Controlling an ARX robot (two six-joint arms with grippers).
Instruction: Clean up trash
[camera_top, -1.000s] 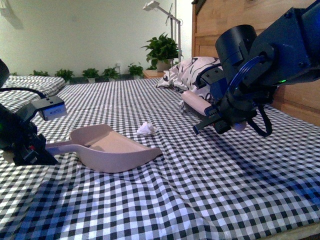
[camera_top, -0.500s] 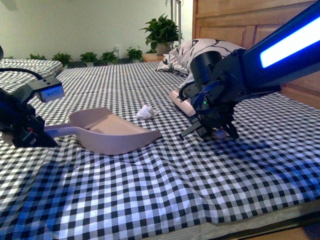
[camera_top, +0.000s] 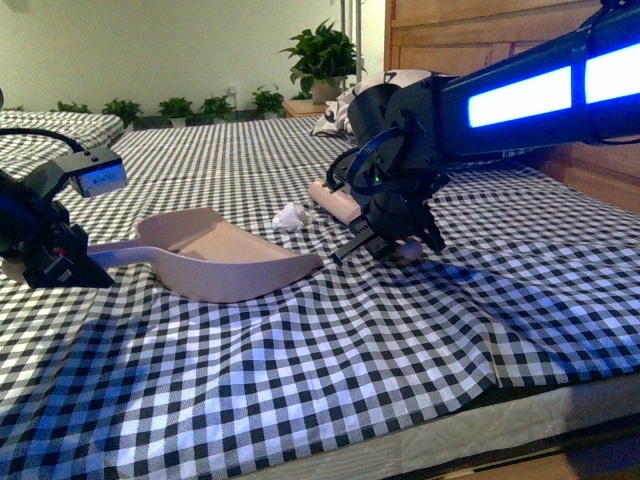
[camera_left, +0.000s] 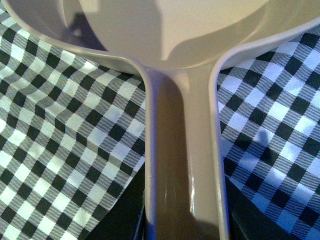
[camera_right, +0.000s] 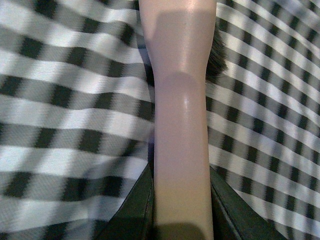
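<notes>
White crumpled trash, light, soft, easily swept, lies on the checked bed just beyond the beige dustpan, whose handle the left tool grips, while the right tool clamps a pink brush near it; pillow well behind, nothing between.

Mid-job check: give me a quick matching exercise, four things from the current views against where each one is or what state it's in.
Things:
1. dustpan
2. trash
3. brush
4. pillow

Places or states:
A. loose on the checked cover, just beyond the pan
B. far back, by the wooden headboard
C. handle gripped by the left claw
D. handle gripped by the right claw

Pairs: 1-C, 2-A, 3-D, 4-B
</notes>
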